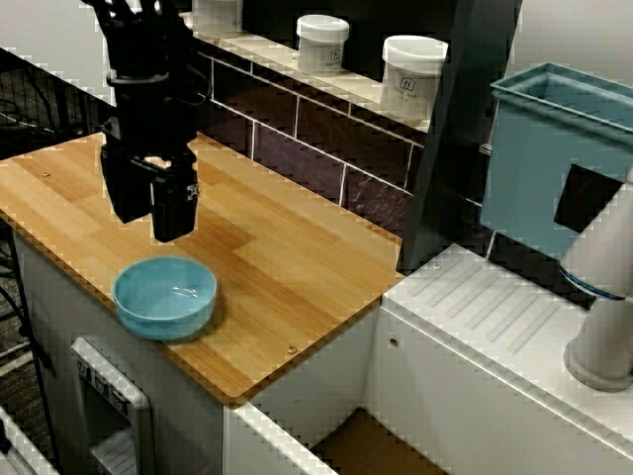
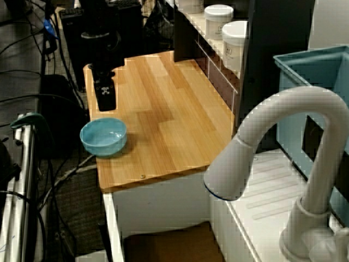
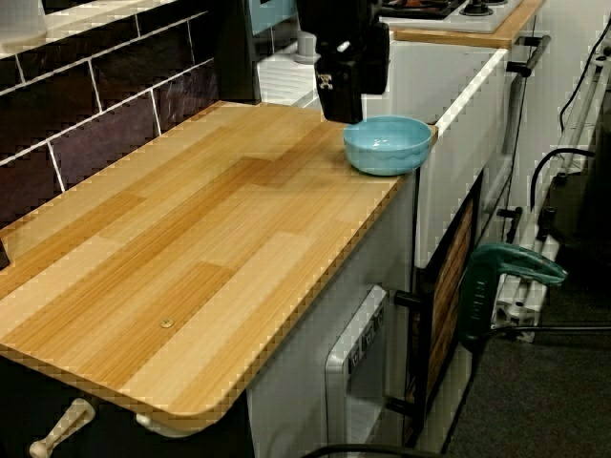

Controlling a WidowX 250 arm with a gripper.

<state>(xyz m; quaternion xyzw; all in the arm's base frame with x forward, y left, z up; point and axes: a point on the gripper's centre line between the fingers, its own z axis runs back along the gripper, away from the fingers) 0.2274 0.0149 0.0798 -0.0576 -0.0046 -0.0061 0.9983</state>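
Observation:
In the view from above, my black gripper (image 1: pixel 150 226) hangs over the left part of the wooden counter (image 1: pixel 297 267), a little above the wood. Its two fingers stand close together and I see nothing between them. A light blue bowl (image 1: pixel 165 295) rests on the counter just in front of the gripper, near the front edge, and looks empty. The side view past the faucet shows the gripper (image 2: pixel 105 103) behind the bowl (image 2: pixel 103 136). In the view along the counter, the gripper (image 3: pixel 346 110) hovers just left of and in front of the bowl (image 3: pixel 387 145).
White lidded jars (image 1: pixel 322 43) (image 1: pixel 412 77) stand on the tiled ledge behind the counter. A blue bin (image 1: pixel 554 158), a white draining board (image 1: pixel 495 317) and a grey faucet (image 2: pixel 283 142) lie to the right. A green clamp (image 3: pixel 506 277) sits on a metal stand beside the counter.

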